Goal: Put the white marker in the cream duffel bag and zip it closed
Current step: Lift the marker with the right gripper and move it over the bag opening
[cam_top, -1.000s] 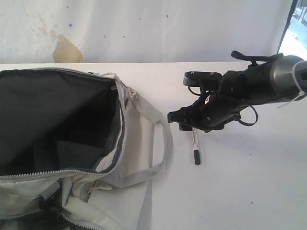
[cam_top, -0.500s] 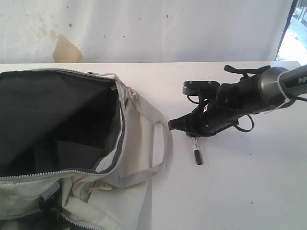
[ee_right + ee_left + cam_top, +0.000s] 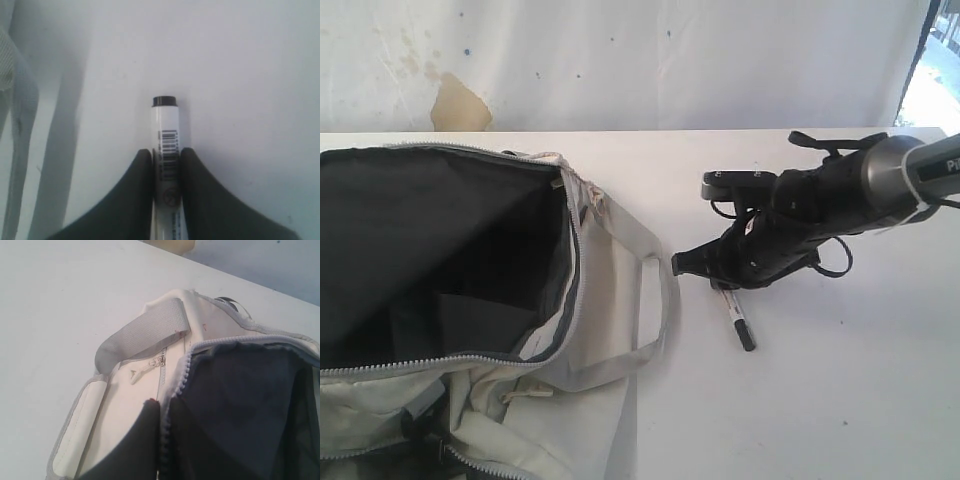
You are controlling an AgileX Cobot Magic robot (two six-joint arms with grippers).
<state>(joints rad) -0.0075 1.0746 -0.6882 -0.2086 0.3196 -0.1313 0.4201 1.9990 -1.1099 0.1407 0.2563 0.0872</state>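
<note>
one cream duffel bag [image 3: 605, 300] lies at the left of a white surface [image 3: 820, 400], its main zip wide open on a dark lining. one grey webbing handle [image 3: 669, 300] loops out from the bag's right side onto the surface.

in the left wrist view, only one dark finger of the left fingers [image 3: 132, 450] shows, just beside the toothed zip edge of the bag's mouth. the second is out of sight, and though the two are shut, i cannot tell whether they hold the fabric. one small zip pull [image 3: 161, 360] hangs on the bag's end panel below a grey strap [image 3: 145, 335].

right of the handle, apart from the bag, is one white marker [image 3: 733, 312]. the two right fingers [image 3: 132, 200] are closed on its barrel, one on each side, over a printed barcode. the marker slants down and to the right, black end lowest. i cannot tell whether that end touches the surface. the black right arm [image 3: 850, 195] reaches in from the right edge.
</note>
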